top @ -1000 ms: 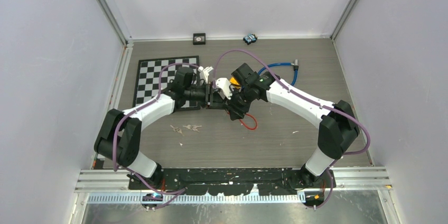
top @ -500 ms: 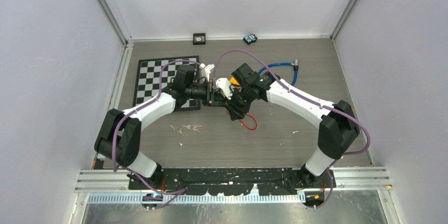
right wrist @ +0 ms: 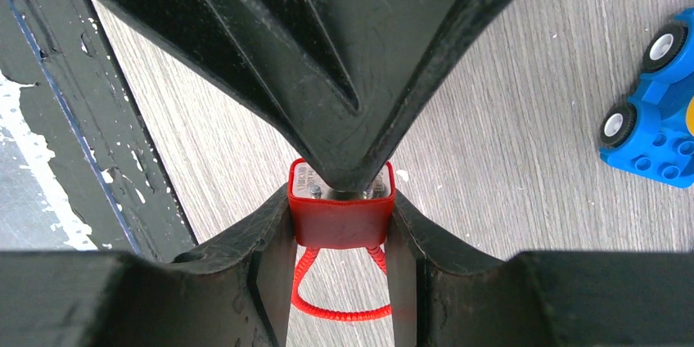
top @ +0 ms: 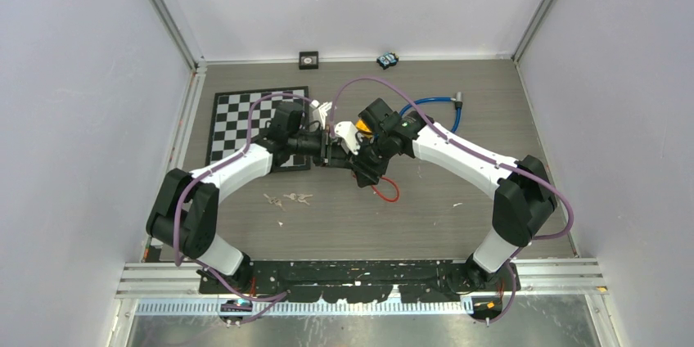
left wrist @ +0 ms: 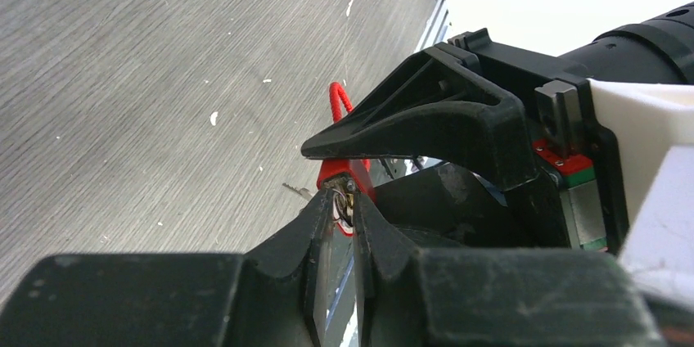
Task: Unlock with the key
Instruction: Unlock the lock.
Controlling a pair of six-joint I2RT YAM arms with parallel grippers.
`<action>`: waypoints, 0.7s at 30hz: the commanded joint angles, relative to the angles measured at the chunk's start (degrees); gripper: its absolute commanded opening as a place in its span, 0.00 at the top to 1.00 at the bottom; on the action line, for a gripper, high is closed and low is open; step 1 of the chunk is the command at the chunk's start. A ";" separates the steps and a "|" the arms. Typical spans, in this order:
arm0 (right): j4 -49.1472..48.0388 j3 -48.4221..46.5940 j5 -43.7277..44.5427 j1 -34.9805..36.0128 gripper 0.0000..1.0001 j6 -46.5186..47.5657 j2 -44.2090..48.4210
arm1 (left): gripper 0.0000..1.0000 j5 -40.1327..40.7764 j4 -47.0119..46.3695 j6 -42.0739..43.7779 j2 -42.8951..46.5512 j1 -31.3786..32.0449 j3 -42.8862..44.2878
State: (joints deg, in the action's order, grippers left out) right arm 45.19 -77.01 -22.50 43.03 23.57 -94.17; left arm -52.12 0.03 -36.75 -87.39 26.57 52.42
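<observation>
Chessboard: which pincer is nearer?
Left. The left pincer, pinching the key, is just past the chessboard's right edge; the right pincer, clamped on the padlock, is farther right.

Lab test cell: white panel walls, aluminium frame.

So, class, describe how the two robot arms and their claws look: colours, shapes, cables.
The left arm and right arm match: white shells on the long links, black rounded joints and bases. A purple cable loops along each. The left claw and right claw each have two black, tapering fingers.
</observation>
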 commanded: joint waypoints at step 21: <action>0.21 0.69 -16.72 -4.63 1.00 1.29 3.68 | 1.00 -13.04 -20.75 9.95 6.31 0.77 -7.99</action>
State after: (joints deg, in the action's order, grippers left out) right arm 45.89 -76.27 -29.61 40.62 23.44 -94.11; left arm -56.01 -11.29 -32.97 -84.84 26.68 46.52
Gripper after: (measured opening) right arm 0.439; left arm 0.016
